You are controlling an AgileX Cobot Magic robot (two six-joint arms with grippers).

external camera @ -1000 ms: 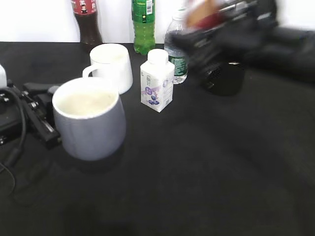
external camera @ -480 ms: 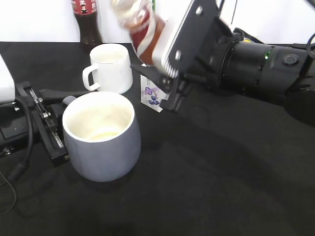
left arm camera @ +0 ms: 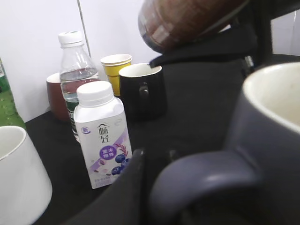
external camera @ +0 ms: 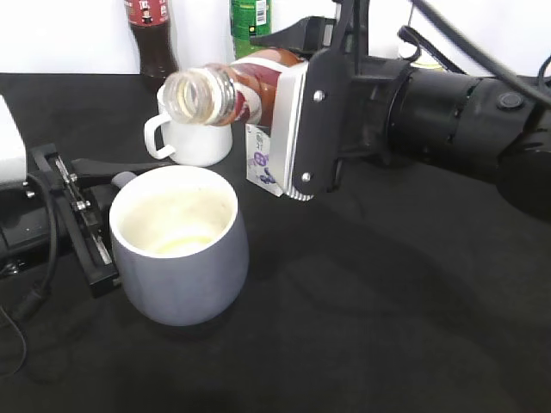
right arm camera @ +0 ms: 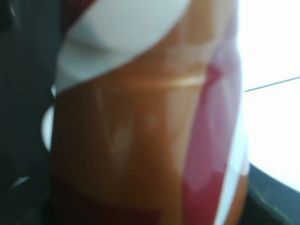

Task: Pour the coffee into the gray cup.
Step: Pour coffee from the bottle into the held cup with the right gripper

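Observation:
The coffee bottle (external camera: 232,93), brown liquid with a red-and-white label, lies nearly level in my right gripper (external camera: 288,95), which is shut on its body. Its open mouth points left, above the far rim of the gray cup (external camera: 181,249). No stream of liquid shows. The bottle fills the right wrist view (right arm camera: 140,140), and its base shows in the left wrist view (left arm camera: 187,21). My left gripper (external camera: 99,215) is shut on the cup's loop handle (left arm camera: 206,180). The cup is held upright above the black table, with a little pale liquid at its bottom.
A white mug (external camera: 196,120) and a small blueberry milk carton (external camera: 263,163) stand just behind the cup. A cola bottle (external camera: 151,34) and a green bottle (external camera: 250,17) are at the back. The left wrist view shows a water bottle (left arm camera: 75,70), a black mug (left arm camera: 140,91) and a yellow paper cup (left arm camera: 116,63).
My right arm swung in from the back right with the bottle and tipped it from slanted to nearly level over the cup. The gray cup and left gripper shifted slightly nearer and right.

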